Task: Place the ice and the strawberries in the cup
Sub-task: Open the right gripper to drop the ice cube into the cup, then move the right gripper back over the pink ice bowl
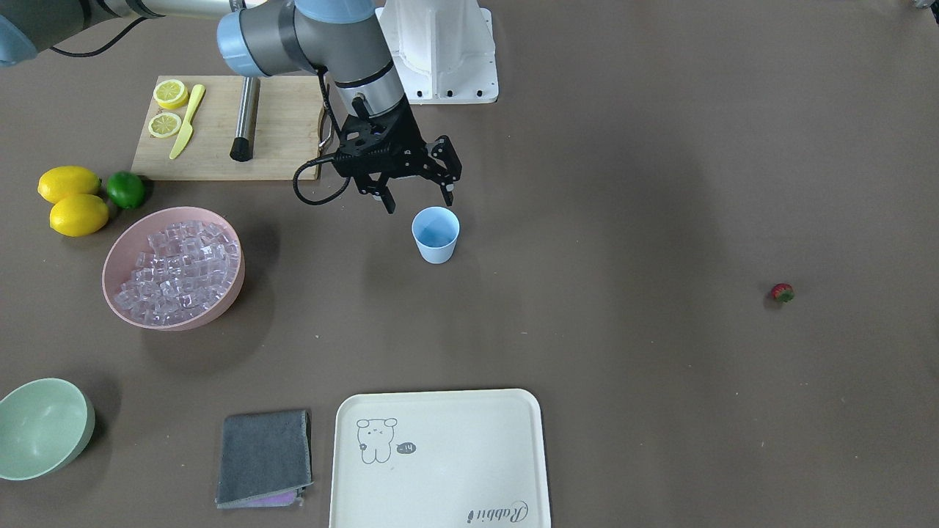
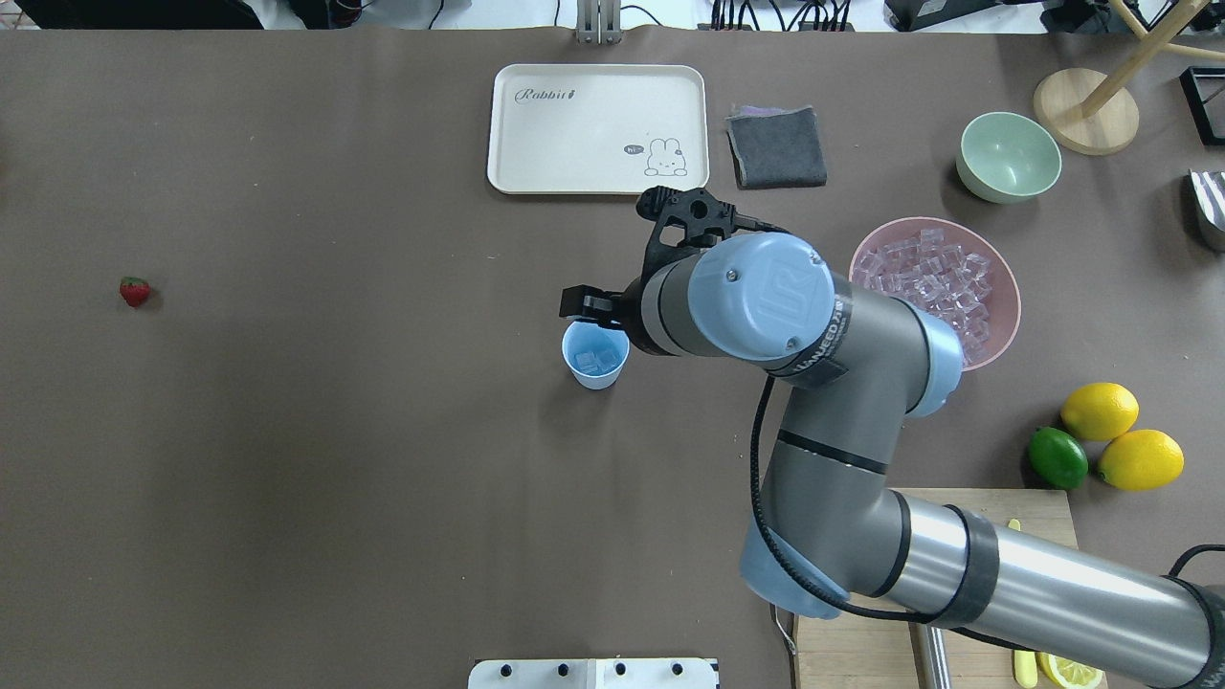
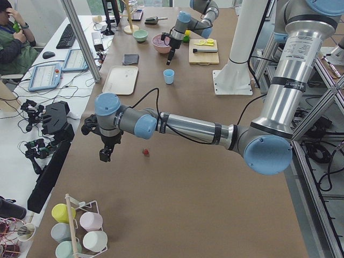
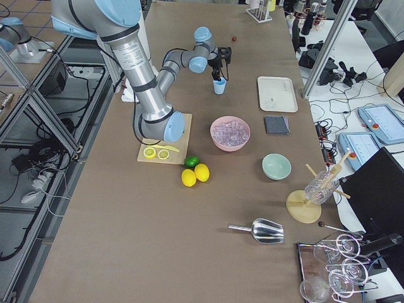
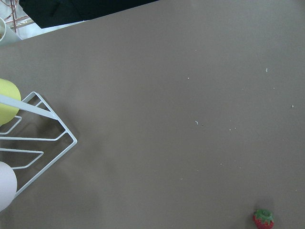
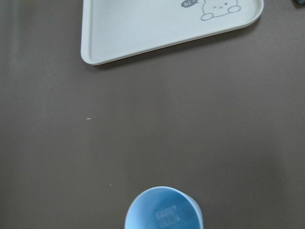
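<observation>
The light-blue cup stands upright mid-table with a few clear ice cubes in its bottom, which the right wrist view also shows. My right gripper hovers open just above and behind the cup's rim, holding nothing. More ice fills the pink bowl beside it. The strawberry lies alone on the table far toward my left side. My left gripper hangs above the table a short way from the strawberry; I cannot tell whether it is open or shut. The strawberry shows at the lower edge of the left wrist view.
A cream tray, a grey cloth and a pale green bowl sit along the far edge. Behind the pink bowl are a cutting board with lemon slices, two lemons and a lime. A white mug rack stands near my left gripper.
</observation>
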